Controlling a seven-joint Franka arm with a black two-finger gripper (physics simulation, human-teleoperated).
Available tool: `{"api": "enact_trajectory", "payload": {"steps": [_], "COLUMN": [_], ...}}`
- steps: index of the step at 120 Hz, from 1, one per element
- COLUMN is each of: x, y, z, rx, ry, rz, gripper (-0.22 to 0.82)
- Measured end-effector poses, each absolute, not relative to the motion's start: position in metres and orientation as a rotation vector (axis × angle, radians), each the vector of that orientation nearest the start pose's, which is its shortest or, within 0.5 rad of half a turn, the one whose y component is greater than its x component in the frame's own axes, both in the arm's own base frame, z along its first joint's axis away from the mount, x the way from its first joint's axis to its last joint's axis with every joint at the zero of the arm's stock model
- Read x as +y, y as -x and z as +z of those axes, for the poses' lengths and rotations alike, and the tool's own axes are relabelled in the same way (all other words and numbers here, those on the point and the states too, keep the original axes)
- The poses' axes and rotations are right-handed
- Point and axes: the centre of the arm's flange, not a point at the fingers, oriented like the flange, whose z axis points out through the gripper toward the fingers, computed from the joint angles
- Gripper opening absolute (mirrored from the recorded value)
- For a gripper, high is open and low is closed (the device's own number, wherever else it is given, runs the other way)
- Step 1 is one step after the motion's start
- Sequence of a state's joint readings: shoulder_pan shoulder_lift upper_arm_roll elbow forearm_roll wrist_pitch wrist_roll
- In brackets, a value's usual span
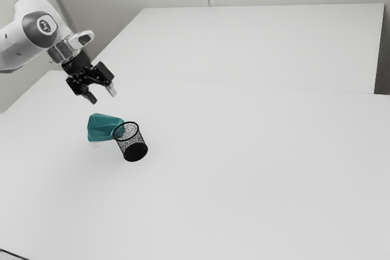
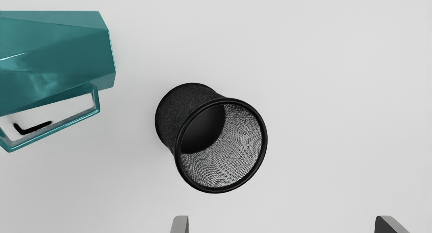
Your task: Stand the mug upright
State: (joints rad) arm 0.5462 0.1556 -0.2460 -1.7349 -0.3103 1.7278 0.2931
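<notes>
Where the gripper (image 1: 102,94) is poised: upper left of the exterior view, above the white table (image 1: 244,168), its fingers (image 2: 180,225) spread wide and nothing gripped between them.
Teal mug (image 1: 102,127): seen toward the exterior view's left, near mid-height, tipped onto its side; which end is the mouth cannot be told.
Mug's likely handling: judged stiff and fairly light, with glossy facets apt to slip and walls that may be brittle; a firm but measured squeeze is called for.
Best hold: to be taken across two opposite body walls, so that the mug can be turned; the thin handle (image 2: 67,123) is judged a poor lever.
Black mesh cup (image 1: 130,144): set just beside the mug, toward the exterior view's right, mouth up; it could be knocked during the turn.
</notes>
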Motion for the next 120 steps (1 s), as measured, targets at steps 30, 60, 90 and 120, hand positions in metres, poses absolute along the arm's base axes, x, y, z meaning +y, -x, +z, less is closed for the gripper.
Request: {"api": "enact_trajectory", "payload": {"steps": [30, 60, 90, 120], "x": [0.24, 0.304, 0.342, 0.36], "y": [-0.569, -0.573, -0.575, -0.581], "z": [0.416, 0.395, 0.361, 0.323], "rx": [-0.212, -0.169, -0.104, -0.064], "ry": [3.663, 3.722, 3.743, 3.791], "rz": [0.002, -0.188, -0.257, -0.308], "gripper": [0.6, 0.6, 0.6, 0.6]}}
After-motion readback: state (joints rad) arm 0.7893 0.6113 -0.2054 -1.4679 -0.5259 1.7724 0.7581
